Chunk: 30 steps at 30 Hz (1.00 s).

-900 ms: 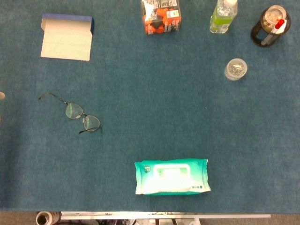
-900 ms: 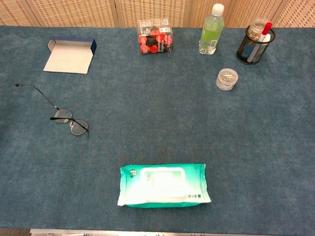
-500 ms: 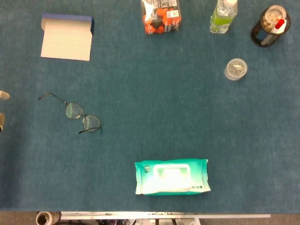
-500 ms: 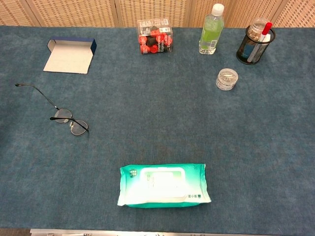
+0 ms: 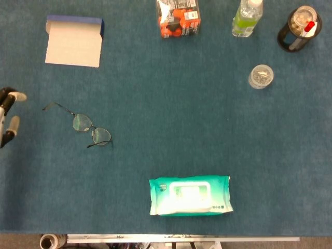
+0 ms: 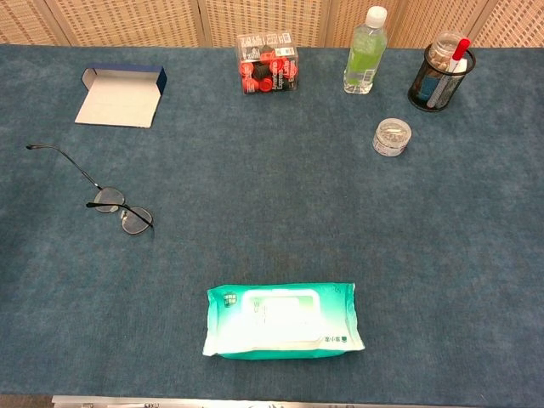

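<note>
My left hand (image 5: 9, 118) shows only in the head view, at the far left edge, with its fingers (image 5: 13, 123) spread and nothing in them. It hangs over the blue cloth, a short way left of a pair of thin-framed glasses (image 5: 81, 123) (image 6: 107, 198) that lie with their arms unfolded. An open white box with a blue lid (image 5: 72, 41) (image 6: 119, 95) lies behind the glasses. My right hand does not show in either view.
A green pack of wet wipes (image 5: 190, 195) (image 6: 283, 320) lies near the front edge. Along the back stand a clear box of red caps (image 5: 178, 18), a green-labelled bottle (image 5: 247, 18), a mesh pen holder (image 5: 299, 28) and a small clear jar (image 5: 260, 77).
My left hand has come further in from the left edge of the head view, toward the glasses. Nothing on the table has moved.
</note>
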Each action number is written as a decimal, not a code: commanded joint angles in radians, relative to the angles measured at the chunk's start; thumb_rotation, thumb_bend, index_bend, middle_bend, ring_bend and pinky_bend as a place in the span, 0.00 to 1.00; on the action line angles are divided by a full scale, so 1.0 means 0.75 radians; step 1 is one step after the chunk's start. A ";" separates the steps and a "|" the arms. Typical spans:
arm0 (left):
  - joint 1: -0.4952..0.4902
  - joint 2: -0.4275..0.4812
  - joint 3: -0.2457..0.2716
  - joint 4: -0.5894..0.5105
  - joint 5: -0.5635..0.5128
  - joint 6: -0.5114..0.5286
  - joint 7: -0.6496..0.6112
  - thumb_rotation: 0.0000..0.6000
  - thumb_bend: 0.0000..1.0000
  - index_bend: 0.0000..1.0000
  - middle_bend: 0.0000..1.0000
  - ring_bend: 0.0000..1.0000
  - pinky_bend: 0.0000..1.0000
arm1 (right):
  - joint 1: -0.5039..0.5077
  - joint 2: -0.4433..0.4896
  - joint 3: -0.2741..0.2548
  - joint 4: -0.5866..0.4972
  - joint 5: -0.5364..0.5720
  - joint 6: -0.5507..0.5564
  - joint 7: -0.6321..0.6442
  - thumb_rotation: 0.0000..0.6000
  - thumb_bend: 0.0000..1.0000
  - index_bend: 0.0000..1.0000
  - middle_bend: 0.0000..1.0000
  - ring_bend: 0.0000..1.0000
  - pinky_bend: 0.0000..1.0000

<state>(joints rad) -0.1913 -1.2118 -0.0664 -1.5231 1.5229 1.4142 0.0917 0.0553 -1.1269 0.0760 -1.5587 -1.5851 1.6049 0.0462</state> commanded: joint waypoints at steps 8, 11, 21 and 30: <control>-0.106 -0.084 -0.058 0.121 0.020 -0.046 -0.051 1.00 0.28 0.30 0.25 0.30 0.38 | -0.002 0.016 0.011 -0.003 0.010 0.006 0.030 1.00 0.41 0.59 0.40 0.36 0.44; -0.128 -0.099 -0.067 0.146 0.009 -0.066 -0.049 1.00 0.28 0.30 0.22 0.26 0.34 | -0.003 0.019 0.014 -0.003 0.012 0.008 0.035 1.00 0.41 0.59 0.40 0.36 0.44; -0.187 -0.166 -0.096 0.347 0.011 -0.068 -0.236 1.00 0.21 0.27 0.15 0.20 0.28 | 0.000 0.020 0.018 -0.002 0.022 -0.003 0.040 1.00 0.41 0.59 0.40 0.36 0.44; -0.246 -0.279 -0.103 0.635 0.018 -0.072 -0.485 1.00 0.08 0.20 0.13 0.17 0.26 | 0.004 0.014 0.019 0.000 0.030 -0.016 0.030 1.00 0.41 0.59 0.40 0.36 0.44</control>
<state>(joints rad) -0.3597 -1.3930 -0.1413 -1.0908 1.5367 1.3640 -0.2254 0.0584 -1.1163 0.0900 -1.5585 -1.5631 1.5928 0.0691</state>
